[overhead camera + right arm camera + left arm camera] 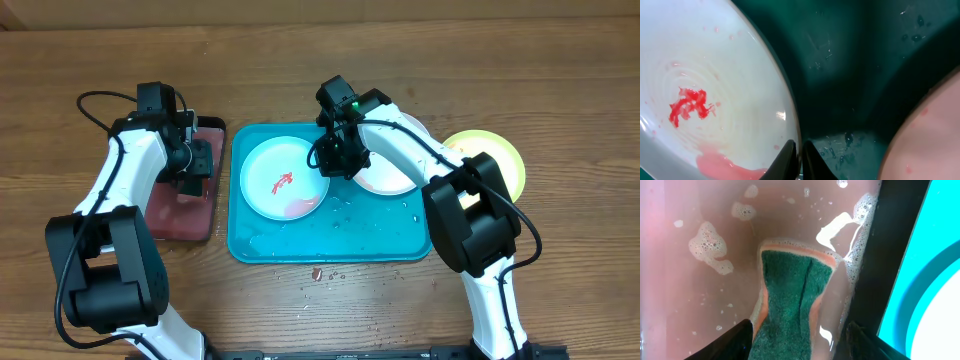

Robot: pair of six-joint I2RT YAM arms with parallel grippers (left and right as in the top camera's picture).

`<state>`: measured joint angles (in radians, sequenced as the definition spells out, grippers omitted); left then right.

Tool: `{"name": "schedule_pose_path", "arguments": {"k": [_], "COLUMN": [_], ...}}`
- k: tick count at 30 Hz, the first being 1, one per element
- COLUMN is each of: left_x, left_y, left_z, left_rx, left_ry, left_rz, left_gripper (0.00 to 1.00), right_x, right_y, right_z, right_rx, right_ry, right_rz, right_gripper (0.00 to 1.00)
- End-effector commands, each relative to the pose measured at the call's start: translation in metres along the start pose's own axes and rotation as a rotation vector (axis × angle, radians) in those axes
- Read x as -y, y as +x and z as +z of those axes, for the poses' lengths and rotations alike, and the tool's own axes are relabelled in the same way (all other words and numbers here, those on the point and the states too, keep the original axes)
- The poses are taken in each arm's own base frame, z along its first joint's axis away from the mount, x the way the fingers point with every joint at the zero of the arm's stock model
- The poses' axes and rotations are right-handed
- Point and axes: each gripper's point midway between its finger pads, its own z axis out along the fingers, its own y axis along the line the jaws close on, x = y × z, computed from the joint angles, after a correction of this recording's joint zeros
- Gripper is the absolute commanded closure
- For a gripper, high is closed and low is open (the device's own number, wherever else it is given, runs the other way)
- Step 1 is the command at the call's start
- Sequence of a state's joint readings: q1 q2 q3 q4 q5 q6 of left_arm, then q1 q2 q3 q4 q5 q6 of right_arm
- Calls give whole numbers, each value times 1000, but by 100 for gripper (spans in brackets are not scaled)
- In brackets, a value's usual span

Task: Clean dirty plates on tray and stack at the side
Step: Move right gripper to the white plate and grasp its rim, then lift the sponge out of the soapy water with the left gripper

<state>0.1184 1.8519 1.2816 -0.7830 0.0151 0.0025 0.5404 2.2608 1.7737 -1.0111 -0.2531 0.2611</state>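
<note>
Pinching glossy round sauce-smeared plate (725,65) rim

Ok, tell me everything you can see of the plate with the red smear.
The plate is round, pale and plastic-looking, with faint rings in its well. It sits in the left half of the turquoise tray, seemingly flat. A red smear marks its middle, and a pinkish puddle lies by the rim. The right gripper has its jaws pinched on the right rim.
</note>
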Motion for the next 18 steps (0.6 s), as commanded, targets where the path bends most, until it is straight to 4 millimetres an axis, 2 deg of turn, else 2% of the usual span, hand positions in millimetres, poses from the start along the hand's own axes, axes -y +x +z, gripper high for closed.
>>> {"name": "schedule_pose_path", "arguments": {"k": [1, 9, 18], "left_x": [2, -2, -1], "left_y": [3, 13, 1], "left_z": [-4, 15, 20], "left_rx": [1, 15, 79], "left_ry": [11, -16, -18], "left_rz": [-5, 5, 5], "left_gripper": [38, 39, 52], "right_x": [1, 1, 1], "right_y": [-3, -3, -3], "right_z": [1, 1, 1], "right_rx": [9, 8, 8], "right_ry": [13, 14, 14], "right_rz": [1, 1, 1], "right_gripper": [91, 91, 91]}}
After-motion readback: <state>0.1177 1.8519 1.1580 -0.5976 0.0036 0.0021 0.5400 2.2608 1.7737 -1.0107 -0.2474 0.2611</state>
